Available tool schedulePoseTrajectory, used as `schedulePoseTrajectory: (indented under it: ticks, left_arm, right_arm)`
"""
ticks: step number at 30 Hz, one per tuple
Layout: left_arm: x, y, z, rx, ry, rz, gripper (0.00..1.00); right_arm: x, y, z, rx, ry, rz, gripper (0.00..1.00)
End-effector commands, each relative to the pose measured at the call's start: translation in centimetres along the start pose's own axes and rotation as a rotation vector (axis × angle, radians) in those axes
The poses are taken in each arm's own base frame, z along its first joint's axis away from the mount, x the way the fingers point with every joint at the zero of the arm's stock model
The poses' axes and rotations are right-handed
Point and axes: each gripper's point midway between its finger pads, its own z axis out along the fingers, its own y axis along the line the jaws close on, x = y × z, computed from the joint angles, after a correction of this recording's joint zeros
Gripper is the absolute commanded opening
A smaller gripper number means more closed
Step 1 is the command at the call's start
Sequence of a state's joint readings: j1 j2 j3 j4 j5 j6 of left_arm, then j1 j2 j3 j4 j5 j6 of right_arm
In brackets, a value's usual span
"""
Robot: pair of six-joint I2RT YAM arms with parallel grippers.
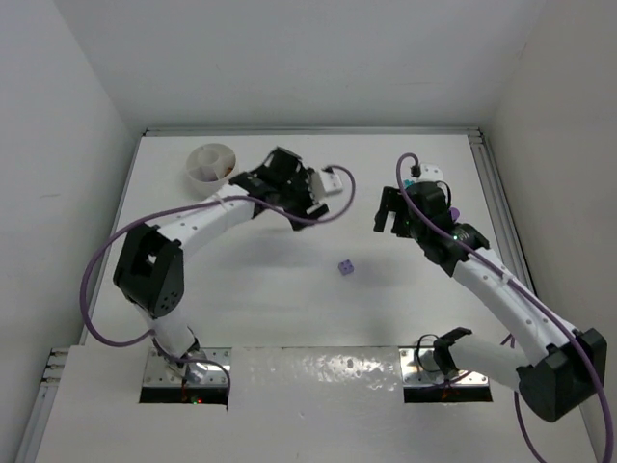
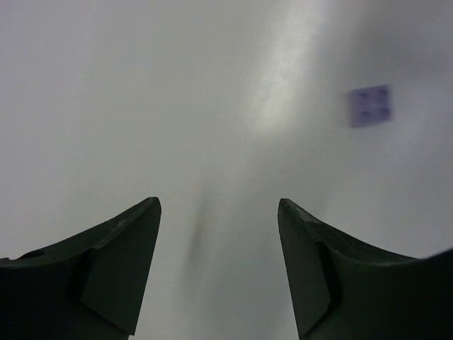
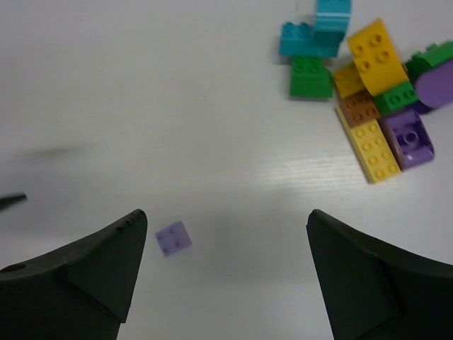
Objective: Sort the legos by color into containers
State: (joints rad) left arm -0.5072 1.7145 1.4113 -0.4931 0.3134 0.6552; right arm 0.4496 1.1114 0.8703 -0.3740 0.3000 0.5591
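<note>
A small purple lego point(image 1: 345, 267) lies alone on the white table between the two arms; it also shows in the left wrist view point(image 2: 371, 105) and the right wrist view point(image 3: 173, 238). The other legos sit in a pile: teal point(image 3: 315, 35), green point(image 3: 310, 76), yellow point(image 3: 375, 49), brown-orange point(image 3: 359, 108) and purple point(image 3: 408, 138). In the top view my right wrist hides most of this pile. The white divided bowl point(image 1: 210, 166) stands at the far left. My left gripper point(image 2: 218, 202) is open and empty over bare table. My right gripper point(image 3: 226, 216) is open and empty, just right of the lone purple lego.
White walls close in the table on the left, back and right. A raised rail point(image 1: 496, 193) runs along the right edge. The left arm's purple cable point(image 1: 96, 280) loops out to the left of its elbow.
</note>
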Motion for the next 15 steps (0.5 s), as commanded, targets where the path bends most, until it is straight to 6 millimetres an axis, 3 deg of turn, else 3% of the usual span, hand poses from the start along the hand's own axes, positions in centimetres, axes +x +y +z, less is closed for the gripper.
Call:
schedulePoseTrajectory:
  ticks: [1,7,12,15]
  left_arm:
    - [0.6,-6.0,1.7,0.153,0.023,0.075,0.65]
    - [-2.7,-13.7,6.0,0.297,-0.009,0.183,0.74]
    - [-2.8,-16.7,8.6,0.336,-0.012,0.113,0.79]
    - [-1.8,-18.2,9.8,0.334,-0.003,0.113,0.79]
  right_arm:
    - [2.9,-3.6,-1.5,0.161,0.082,0.019,0.92]
    - [6.6,-6.0,-2.7,0.243,0.151,0.084,0.93]
    - [7.7,-6.9,-4.1,0.250,0.131,0.122,0.93]
    - [7.5,-7.5,-4.7,0.262,0.111,0.118,0.93]
